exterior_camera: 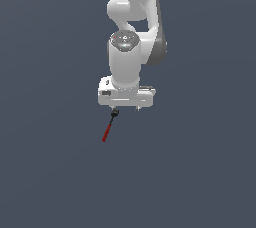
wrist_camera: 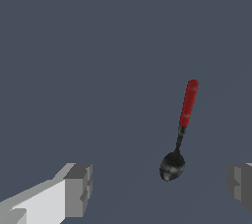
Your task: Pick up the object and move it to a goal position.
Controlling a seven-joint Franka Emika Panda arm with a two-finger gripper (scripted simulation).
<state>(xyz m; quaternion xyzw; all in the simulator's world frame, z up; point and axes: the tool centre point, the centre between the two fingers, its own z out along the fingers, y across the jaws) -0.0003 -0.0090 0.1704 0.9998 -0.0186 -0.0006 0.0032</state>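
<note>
The object is a small spoon-like stick with a dark-red handle and a blackish end. It lies on the floor just below the gripper in the exterior view, its black end nearest the gripper. In the wrist view the red handle points away and the black end lies between the two fingers, closer to one of them. My white gripper is open and empty, and hangs pointing down over the black end. It also shows in the wrist view, with grey fingertips set wide apart.
A plain dark blue-grey floor fills both views. The arm's white links rise behind the gripper at the exterior view's top.
</note>
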